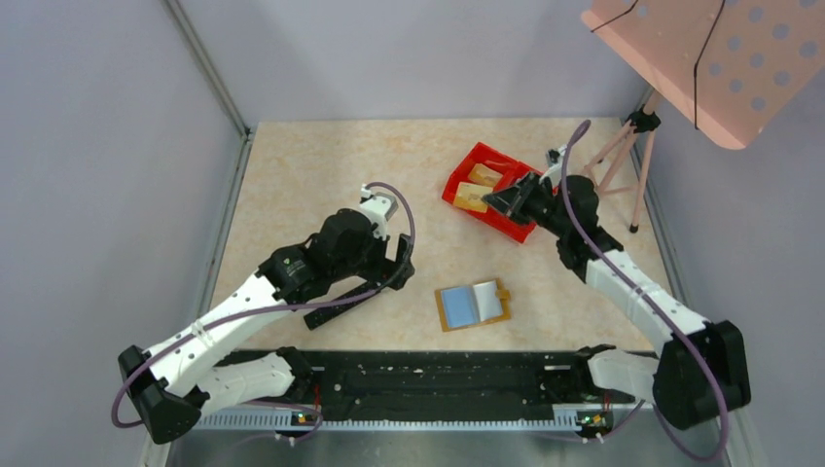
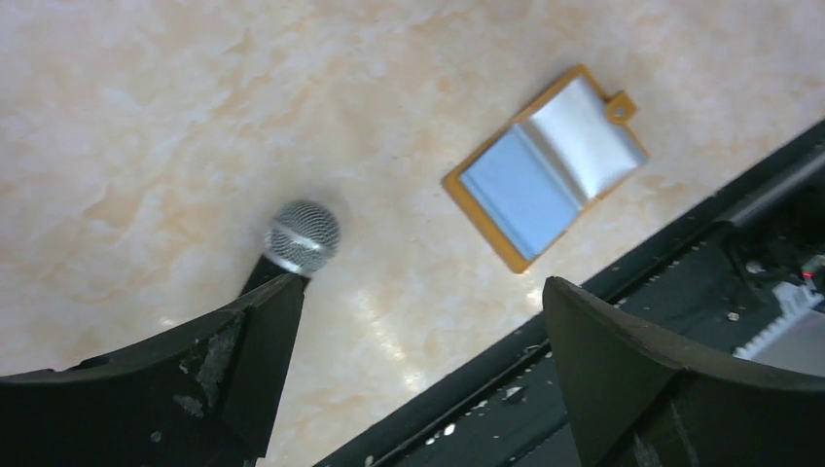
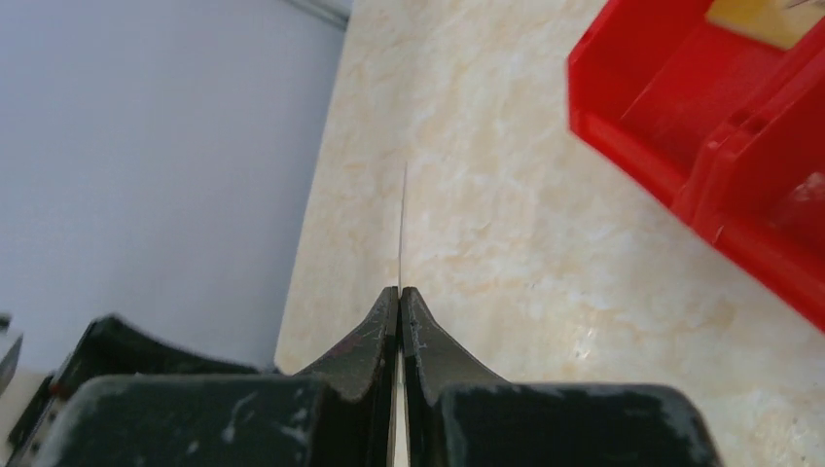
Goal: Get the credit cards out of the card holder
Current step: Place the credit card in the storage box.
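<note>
The card holder (image 1: 473,305) lies open on the table, tan-edged with a light-blue and a grey inside panel; it also shows in the left wrist view (image 2: 545,170). My left gripper (image 1: 365,287) is open and empty, to the left of the holder and apart from it. My right gripper (image 1: 498,202) is at the red tray's near side, shut on a thin card (image 3: 402,224) seen edge-on. One yellow-gold card lies in the red tray (image 1: 514,229).
The red tray's wall (image 3: 681,146) is right of my right gripper. A grey mesh ball on a black stem (image 2: 303,235) sits by my left finger. A black rail (image 1: 418,375) runs along the near edge. A pink perforated panel on a tripod (image 1: 700,58) stands back right.
</note>
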